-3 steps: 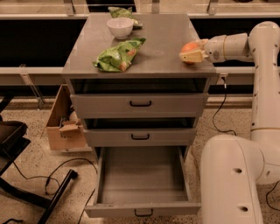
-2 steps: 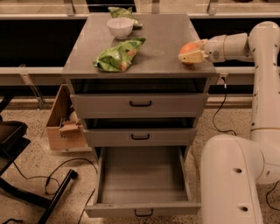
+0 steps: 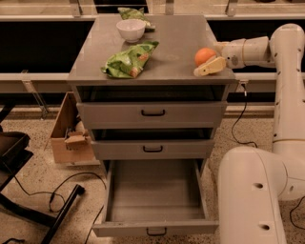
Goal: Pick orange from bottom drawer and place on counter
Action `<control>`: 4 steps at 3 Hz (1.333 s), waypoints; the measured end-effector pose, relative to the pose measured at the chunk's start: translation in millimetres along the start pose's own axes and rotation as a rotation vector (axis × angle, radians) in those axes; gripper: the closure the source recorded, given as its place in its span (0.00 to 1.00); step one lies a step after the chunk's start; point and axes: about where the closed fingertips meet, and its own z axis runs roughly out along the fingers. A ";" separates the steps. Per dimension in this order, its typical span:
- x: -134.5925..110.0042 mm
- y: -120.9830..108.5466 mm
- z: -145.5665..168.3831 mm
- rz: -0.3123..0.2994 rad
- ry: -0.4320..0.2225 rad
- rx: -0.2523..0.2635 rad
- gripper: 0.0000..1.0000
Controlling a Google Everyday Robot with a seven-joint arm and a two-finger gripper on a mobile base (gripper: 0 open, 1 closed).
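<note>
- Near the right edge of the counter (image 3: 171, 45), upper right of centre in the frame, sits the orange (image 3: 205, 55), resting on the grey top.
- Reaching in from the right edge of the frame, the white arm (image 3: 252, 50) ends at the gripper (image 3: 206, 66), which is right at the orange, with a pale part of it lying along the fruit's lower side. It has let go of the orange.
- Left of the orange, mid-counter, lies a green bag (image 3: 129, 61). A white bowl (image 3: 131, 29) stands above it toward the back edge, and a second green bag (image 3: 133, 13) shows just behind the bowl.
- Below the counter, the top drawer (image 3: 152, 113) and middle drawer (image 3: 152, 149) are pushed in.
- At the bottom centre of the frame the bottom drawer (image 3: 155, 228) stands pulled out — well apart from the orange.
- Lower right, the robot's white upper arm stands beside the open drawer.
- Left of the cabinet, a cardboard box (image 3: 64, 138) sits on the speckled floor, with black cables (image 3: 62, 193) below it.
</note>
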 end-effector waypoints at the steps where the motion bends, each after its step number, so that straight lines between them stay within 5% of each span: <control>1: 0.0 0.0 -0.1 0.000 0.000 0.000 0.00; 2: -7.0 -12.8 -28.2 0.020 -0.021 0.058 0.00; 3: -26.1 -43.4 -96.5 0.042 0.025 0.236 0.00; 4: -34.0 -59.2 -157.7 0.089 0.157 0.417 0.00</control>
